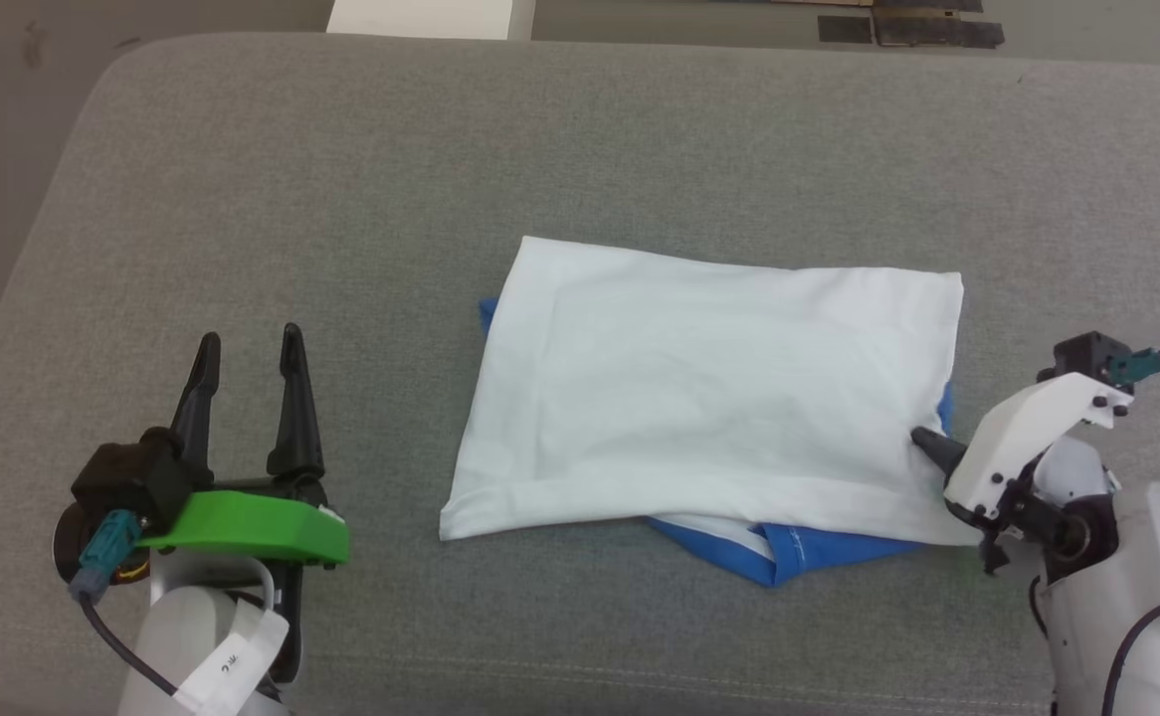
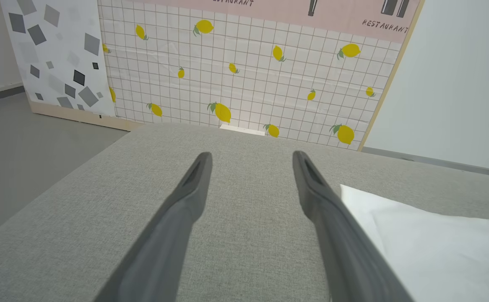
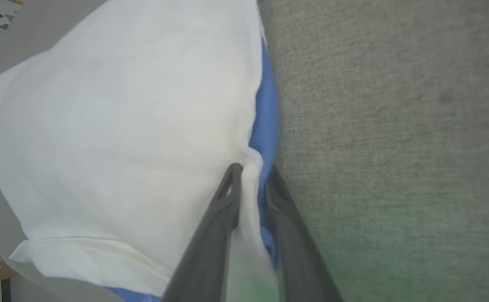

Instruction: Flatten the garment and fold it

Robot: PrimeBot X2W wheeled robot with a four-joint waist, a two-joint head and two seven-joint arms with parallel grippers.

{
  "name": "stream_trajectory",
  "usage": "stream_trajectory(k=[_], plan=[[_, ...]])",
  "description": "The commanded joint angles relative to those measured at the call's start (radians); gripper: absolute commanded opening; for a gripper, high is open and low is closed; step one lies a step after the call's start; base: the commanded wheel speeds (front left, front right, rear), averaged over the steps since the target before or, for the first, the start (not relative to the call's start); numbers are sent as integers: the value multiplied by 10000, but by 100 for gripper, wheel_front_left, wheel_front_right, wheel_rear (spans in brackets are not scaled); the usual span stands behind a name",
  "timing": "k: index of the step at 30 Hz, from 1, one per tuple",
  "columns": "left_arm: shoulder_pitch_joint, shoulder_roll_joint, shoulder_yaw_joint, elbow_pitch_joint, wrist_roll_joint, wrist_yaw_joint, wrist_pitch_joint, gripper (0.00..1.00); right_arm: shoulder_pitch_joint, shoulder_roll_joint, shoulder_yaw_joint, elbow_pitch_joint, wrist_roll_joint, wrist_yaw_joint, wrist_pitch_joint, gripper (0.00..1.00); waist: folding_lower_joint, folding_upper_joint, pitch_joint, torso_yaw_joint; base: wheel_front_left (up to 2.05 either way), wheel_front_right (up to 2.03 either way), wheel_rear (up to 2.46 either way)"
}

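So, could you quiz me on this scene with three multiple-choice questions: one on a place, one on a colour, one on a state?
1. Where does the right end effector grip the garment? A) left edge B) right edge C) far edge
2. What colour peeks out beneath the garment's white top? A) blue B) red C) yellow
3. How is the left end effector? A) shut on cloth B) shut on a sleeve C) open, holding nothing
Answers: 1 B, its fingers pinch cloth on the robot's right side. 2 A, blue fabric shows along the near edge. 3 C, its prongs stand apart over the grey cushion.
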Motion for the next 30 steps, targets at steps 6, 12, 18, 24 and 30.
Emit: stream_trajectory(k=[6,12,18,24,30], plan=[[88,-74,109,13,138,-88,-45,100,628,194,-628,-352,-728,-15,-957,0,0,-1,-173,-110,0,0,0],[263,-95,61,-129,197,-106,-45,100,1150,194,-2129,-1676,-2387,-15,-1528,0,0,-1,-280,-206,0,0,0],[374,-104,16,-174,231,-117,-45,100,1687,194,-2785,-3015,-3612,-15,-1492,0,0,-1,-309,-309,0,0,0],[425,-110,-53,-115,232,-124,-45,100,2294,194,-1839,-4538,-3533,-15,-1100,0,0,-1,-380,-305,0,0,0],[442,-113,-118,-54,240,-127,-45,100,3044,194,102,-7078,-2899,-15,5,0,0,-1,-445,-249,0,0,0]])
